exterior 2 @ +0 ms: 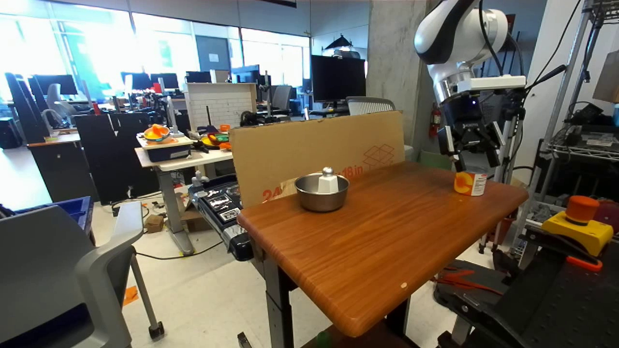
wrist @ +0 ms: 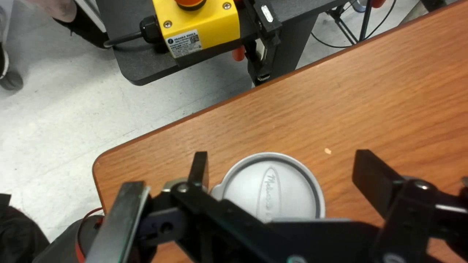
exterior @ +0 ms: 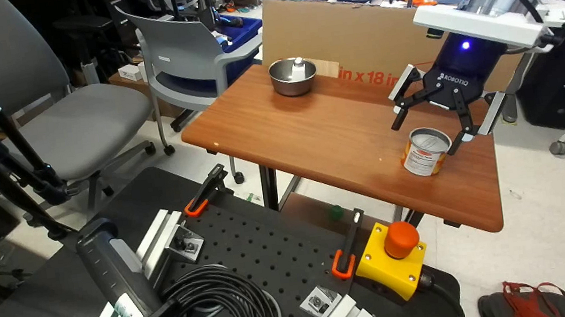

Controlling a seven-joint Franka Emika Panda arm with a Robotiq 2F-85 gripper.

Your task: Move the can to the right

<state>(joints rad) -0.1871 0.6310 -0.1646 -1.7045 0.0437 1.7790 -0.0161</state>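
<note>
The can (exterior: 422,157) stands upright near one end of the wooden table, with an orange and white label and a silvery lid. It also shows in an exterior view (exterior 2: 470,183). In the wrist view its lid (wrist: 272,190) lies between the fingers, nearer the left finger; its lower part is hidden behind the gripper's linkage. My gripper (exterior: 426,133) is open and points down over the can, with its fingertips around the height of the rim. It also shows in an exterior view (exterior 2: 476,162) and in the wrist view (wrist: 281,164). I see nothing gripped.
A steel bowl (exterior: 292,87) with a white shaker (exterior 2: 328,183) in it stands at the table's (exterior 2: 387,232) other end. A cardboard sheet (exterior 2: 314,145) stands along the back edge. A yellow emergency-stop box (exterior: 379,265) sits on the black cart beside the table.
</note>
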